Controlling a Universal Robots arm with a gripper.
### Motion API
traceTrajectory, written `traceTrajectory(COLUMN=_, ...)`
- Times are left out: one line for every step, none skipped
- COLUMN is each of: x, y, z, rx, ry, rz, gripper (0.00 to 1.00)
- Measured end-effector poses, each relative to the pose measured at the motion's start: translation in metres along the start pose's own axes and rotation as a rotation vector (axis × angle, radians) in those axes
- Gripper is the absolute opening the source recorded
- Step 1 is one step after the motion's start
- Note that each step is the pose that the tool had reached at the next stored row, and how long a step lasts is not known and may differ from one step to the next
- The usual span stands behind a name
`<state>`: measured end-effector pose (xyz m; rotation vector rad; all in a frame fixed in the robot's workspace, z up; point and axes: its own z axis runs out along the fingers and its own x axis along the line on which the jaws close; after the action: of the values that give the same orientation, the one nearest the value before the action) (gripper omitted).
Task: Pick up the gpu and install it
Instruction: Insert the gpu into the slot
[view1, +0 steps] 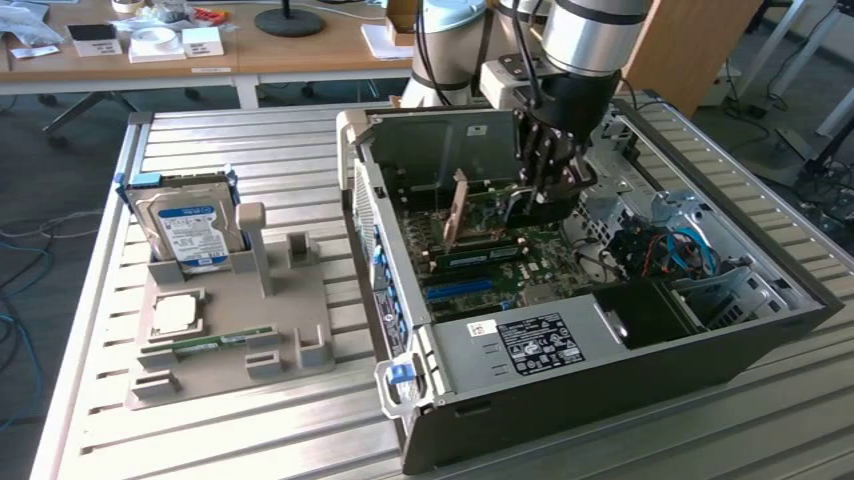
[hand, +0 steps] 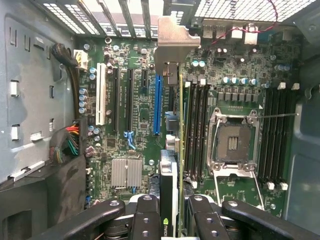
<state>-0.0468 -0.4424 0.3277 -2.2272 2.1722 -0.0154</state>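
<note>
gpu (view1: 458, 205): dull metal bracket (hand: 172, 42) | case (view1: 601, 370): matt grey metal | table (view1: 267, 430): ribbed brushed metal

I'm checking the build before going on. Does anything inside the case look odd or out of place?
The CPU socket looks bare, no chip or cooler on it. Otherwise nothing stands out: the gpu hangs upright in the gripper above the motherboard slots.

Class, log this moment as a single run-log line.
tool: shut on gpu | gpu: upright, inside open case, over motherboard | seated: cannot tell

gpu (view1: 458, 208) upright inside case, apparently above slots.
</note>
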Motion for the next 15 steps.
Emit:
traceTrajectory(x=0.0000, y=0.0007, z=0.0006, rx=-0.0001, ry=0.0000, rz=-0.002, gripper=0.27)
traceTrajectory(x=0.0000, y=0.0015, z=0.0010, rx=-0.0001, ry=0.0000, rz=-0.003, gripper=0.27)
traceTrajectory(x=0.0000, y=0.0024, z=0.0013, rx=-0.0002, ry=0.0001, rz=-0.005, gripper=0.27)
traceTrajectory(x=0.0001, y=0.0032, z=0.0015, rx=-0.0002, ry=0.0001, rz=-0.007, gripper=0.27)
traceTrajectory(x=0.0001, y=0.0039, z=0.0018, rx=-0.0002, ry=0.0000, rz=-0.008, gripper=0.27)
traceTrajectory(x=0.0002, y=0.0044, z=0.0020, rx=-0.0002, ry=-0.0003, rz=-0.009, gripper=0.27)
traceTrajectory(x=0.0005, y=0.0047, z=0.0021, rx=-0.0002, ry=-0.0003, rz=-0.010, gripper=0.27)
traceTrajectory(x=0.0008, y=0.0052, z=0.0022, rx=-0.0001, ry=-0.0003, rz=-0.011, gripper=0.27)
traceTrajectory(x=0.0012, y=0.0057, z=0.0022, rx=-0.0002, ry=-0.0003, rz=-0.012, gripper=0.27)
traceTrajectory(x=0.0015, y=0.0063, z=0.0023, rx=-0.0002, ry=-0.0003, rz=-0.013, gripper=0.27)
traceTrajectory(x=0.0020, y=0.0069, z=0.0024, rx=-0.0003, ry=-0.0004, rz=-0.014, gripper=0.27)
traceTrajectory(x=0.0024, y=0.0075, z=0.0024, rx=-0.0002, ry=-0.0004, rz=-0.014, gripper=0.27)
traceTrajectory(x=0.0029, y=0.0082, z=0.0025, rx=-0.0002, ry=-0.0004, rz=-0.015, gripper=0.27)
traceTrajectory(x=0.0034, y=0.0089, z=0.0026, rx=-0.0003, ry=-0.0004, rz=-0.016, gripper=0.27)
traceTrajectory(x=0.0037, y=0.0095, z=0.0027, rx=-0.0003, ry=-0.0004, rz=-0.017, gripper=0.27)
